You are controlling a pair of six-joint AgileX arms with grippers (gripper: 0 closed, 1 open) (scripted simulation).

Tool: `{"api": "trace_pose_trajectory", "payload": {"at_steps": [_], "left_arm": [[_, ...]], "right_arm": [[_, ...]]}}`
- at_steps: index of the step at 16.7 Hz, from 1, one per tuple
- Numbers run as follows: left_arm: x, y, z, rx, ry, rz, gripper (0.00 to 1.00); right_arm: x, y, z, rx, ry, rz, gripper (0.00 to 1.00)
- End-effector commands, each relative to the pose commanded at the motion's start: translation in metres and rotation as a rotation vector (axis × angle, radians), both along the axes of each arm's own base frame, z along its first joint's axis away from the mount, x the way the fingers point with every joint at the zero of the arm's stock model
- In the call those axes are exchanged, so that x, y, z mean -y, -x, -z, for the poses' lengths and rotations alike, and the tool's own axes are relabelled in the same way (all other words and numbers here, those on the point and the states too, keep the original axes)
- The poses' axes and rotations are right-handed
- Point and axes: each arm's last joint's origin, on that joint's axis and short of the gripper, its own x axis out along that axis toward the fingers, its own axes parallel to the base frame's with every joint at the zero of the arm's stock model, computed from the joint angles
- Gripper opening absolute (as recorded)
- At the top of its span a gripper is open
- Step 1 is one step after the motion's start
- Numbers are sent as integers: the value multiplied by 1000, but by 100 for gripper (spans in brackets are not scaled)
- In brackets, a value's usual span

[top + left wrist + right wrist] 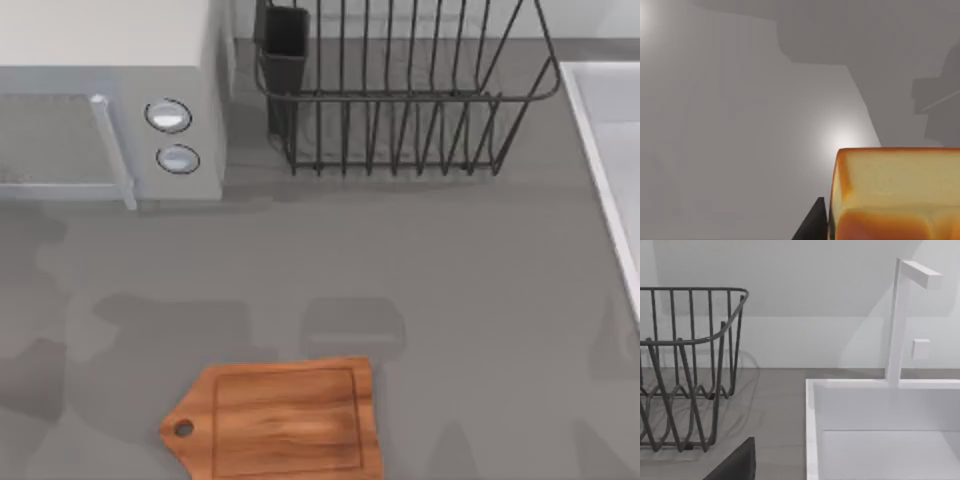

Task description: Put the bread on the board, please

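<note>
Grey counter (450, 280) carries the board (285, 420) at its near edge, bare, left of centre. At the left wrist, the bread (895, 195) sits clamped in the left gripper (826, 222), lifted above the counter; whether the right gripper is apart or together, I cannot tell.

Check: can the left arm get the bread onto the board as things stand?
Probably yes. The bread sits close against the left pincer's finger, apparently held above the table, and the board lies bare with nothing on it.
</note>
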Motion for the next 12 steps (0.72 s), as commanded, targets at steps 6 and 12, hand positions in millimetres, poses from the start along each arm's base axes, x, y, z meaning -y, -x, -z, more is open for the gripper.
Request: {"api": "trace_pose_trajectory", "payload": {"at_steps": [6,12], "left_arm": [[9,-7,3,-11,8,-63,0],[59,-21,12,-44,29,-362,0]], "right_arm": [[0,0,0,0,0,0,100],[0,0,0,0,0,0,100]]}}
